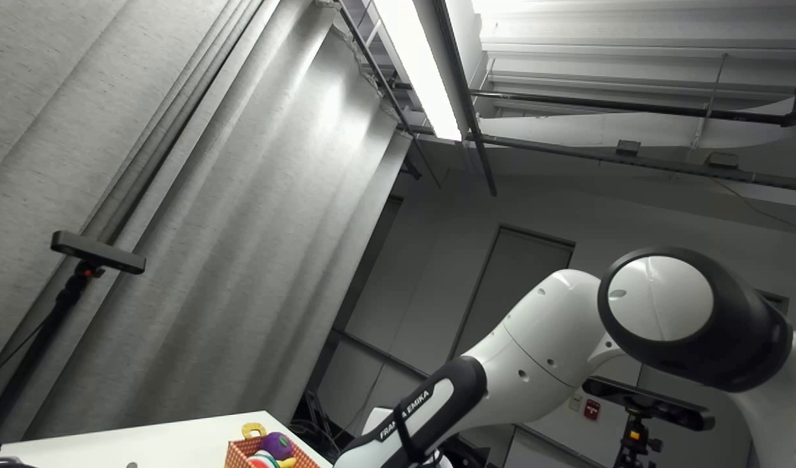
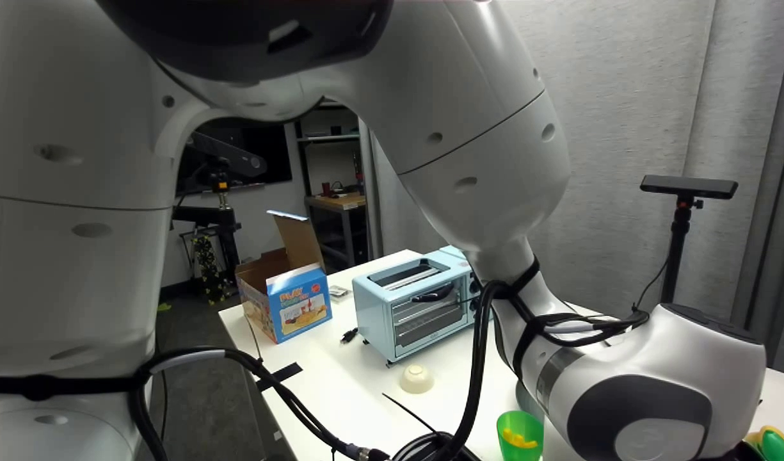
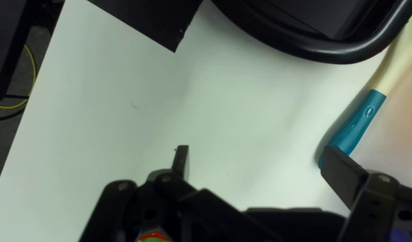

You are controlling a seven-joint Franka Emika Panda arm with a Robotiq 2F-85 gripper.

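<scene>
In the wrist view, the gripper [image 3: 255, 151] is spread apart, with nothing seen between its fingers. At right, a teal-handled utensil [image 3: 357, 122] is laid beside a black pan [image 3: 313, 50], presumably flat for steadiness; its end is overlapped by a finger, and contact cannot be told. In an exterior view, yellow pieces [image 2: 518, 439] are contained in a green cup [image 2: 520, 419], bottom right; in an exterior view, a purple toy [image 1: 276, 445] is held in a basket [image 1: 235, 455], bottom left.

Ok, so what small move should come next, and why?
I'd probably slide the tool sideways toward the teal handle before lowering it. The tool is open and holds nothing, and in the wrist view one fingertip partly covers that handle's end, so coming straight down might press on it rather than straddle it.
</scene>
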